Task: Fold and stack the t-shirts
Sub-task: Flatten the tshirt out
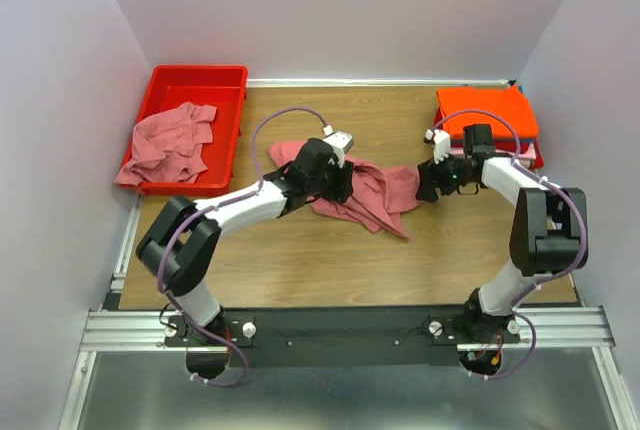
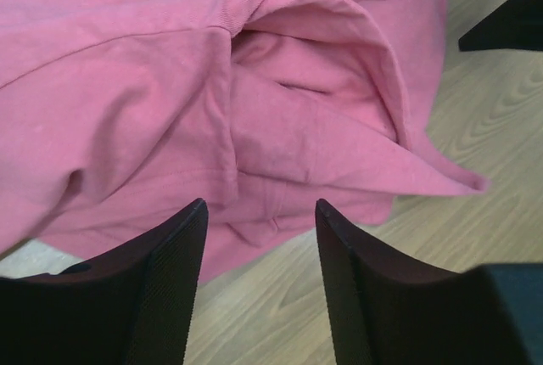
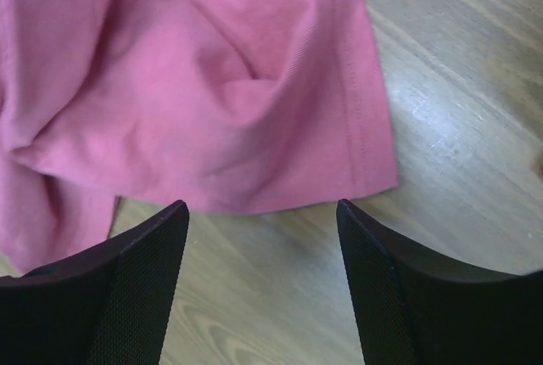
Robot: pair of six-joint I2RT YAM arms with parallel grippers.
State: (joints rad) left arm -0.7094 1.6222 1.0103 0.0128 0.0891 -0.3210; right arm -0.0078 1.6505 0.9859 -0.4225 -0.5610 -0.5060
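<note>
A crumpled dusty rose-pink t-shirt [image 1: 372,193] lies on the wooden table. My left gripper [image 1: 340,182] is open and empty above the middle of the shirt; in the left wrist view the shirt [image 2: 170,93] fills the frame just past my gripper [image 2: 261,209]. My right gripper [image 1: 430,184] is open and empty at the shirt's right edge; in the right wrist view the hemmed edge of the shirt [image 3: 221,85] lies just beyond my gripper [image 3: 261,207]. Another rose-pink shirt [image 1: 168,142] hangs over the red bin's edge. A folded bright orange shirt [image 1: 486,113] tops the stack at the back right.
The red plastic bin [image 1: 200,85] stands at the back left corner. White walls close in the table on three sides. Bare wood [image 1: 330,260] lies in front of the shirt, towards the arm bases.
</note>
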